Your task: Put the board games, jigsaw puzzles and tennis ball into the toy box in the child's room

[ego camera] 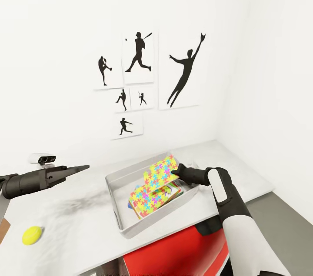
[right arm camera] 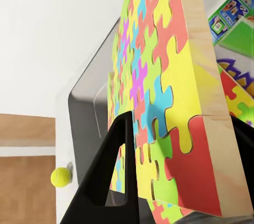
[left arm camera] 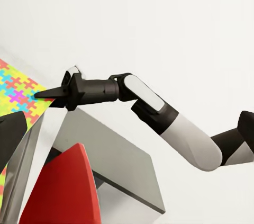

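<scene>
The light-grey toy box [ego camera: 116, 206] stands on the table [ego camera: 74, 215]. One jigsaw puzzle [ego camera: 150, 200] lies flat inside it, on top of board games [ego camera: 174, 190]. My right gripper [ego camera: 176, 172] is shut on the edge of the second jigsaw puzzle [ego camera: 161, 169] and holds it tilted over the box. In the right wrist view this puzzle [right arm camera: 159, 86] stands between the fingers [right arm camera: 119, 171], with printed game covers [right arm camera: 235, 28] beyond it. The tennis ball [ego camera: 31, 235] rests on the table at the left, also in the right wrist view [right arm camera: 61, 177]. My left gripper [ego camera: 84, 167] hovers open and empty left of the box.
Black sports-silhouette pictures [ego camera: 139, 54] hang on the white wall behind the table. A small white camera [ego camera: 42, 158] sits on my left arm. A red object [ego camera: 174, 254] is under the table's front edge. A grey furniture top shows at the right.
</scene>
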